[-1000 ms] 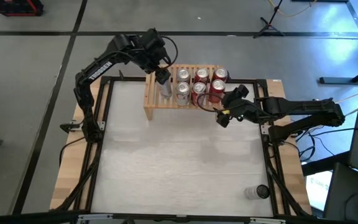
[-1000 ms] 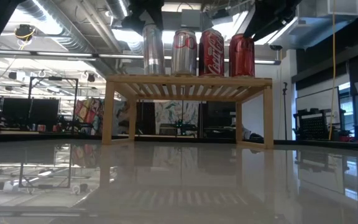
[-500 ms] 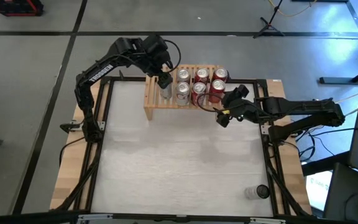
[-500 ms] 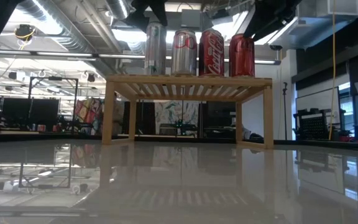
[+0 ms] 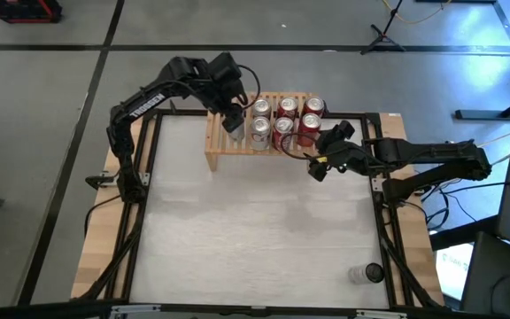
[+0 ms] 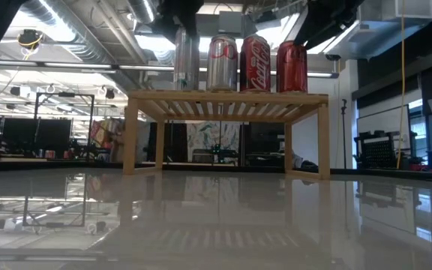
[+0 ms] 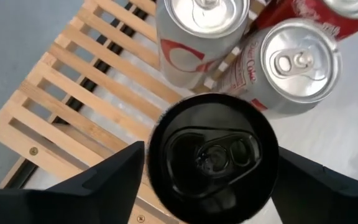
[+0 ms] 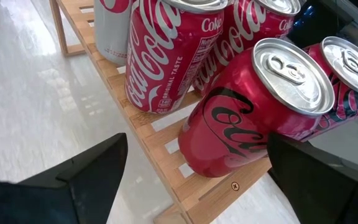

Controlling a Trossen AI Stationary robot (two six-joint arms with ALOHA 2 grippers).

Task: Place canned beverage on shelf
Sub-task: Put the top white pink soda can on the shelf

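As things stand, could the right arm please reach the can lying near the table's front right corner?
Probably yes: the can lies apart from everything else, with bare table between it and the right gripper, which is open beside the shelf.

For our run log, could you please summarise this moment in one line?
left gripper: open around black-topped can standing on shelf | right gripper: open, waiting beside shelf's red cans

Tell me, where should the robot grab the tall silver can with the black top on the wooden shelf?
Probably around the round sides of the tall silver can with the black top, coming straight down from above. It stands upright on the light-wood slatted shelf, and a silver-and-red can crowds one side. The left gripper straddles it; the right gripper waits beside the shelf.
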